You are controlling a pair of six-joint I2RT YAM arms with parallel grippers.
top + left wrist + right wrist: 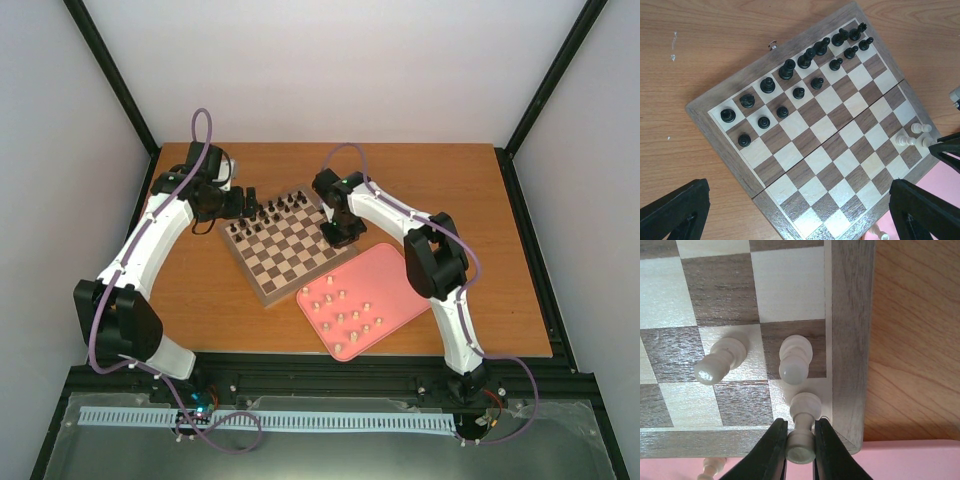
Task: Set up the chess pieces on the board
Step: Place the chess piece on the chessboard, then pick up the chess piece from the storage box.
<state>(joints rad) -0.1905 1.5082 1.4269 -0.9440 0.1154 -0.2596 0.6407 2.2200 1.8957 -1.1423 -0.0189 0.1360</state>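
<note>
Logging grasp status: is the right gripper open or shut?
Shut: the right gripper pinches a pale chess piece from both sides at the board corner.

A square wooden chessboard (840, 150) with dark-brown and cream squares lies on a brown wooden tabletop (715, 45). Small black chess pieces (787, 70) fill its two far rows; three small pale cream chess pieces (902, 140) sit near its right edge. The black fingers (675, 210) of the left gripper (797, 200) are spread wide

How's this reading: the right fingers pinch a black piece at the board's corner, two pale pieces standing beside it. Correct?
Not quite. The pinched piece is pale, not black; the right wrist view shows it between the right fingers at the board's corner, two pale pieces standing beside it.
</note>
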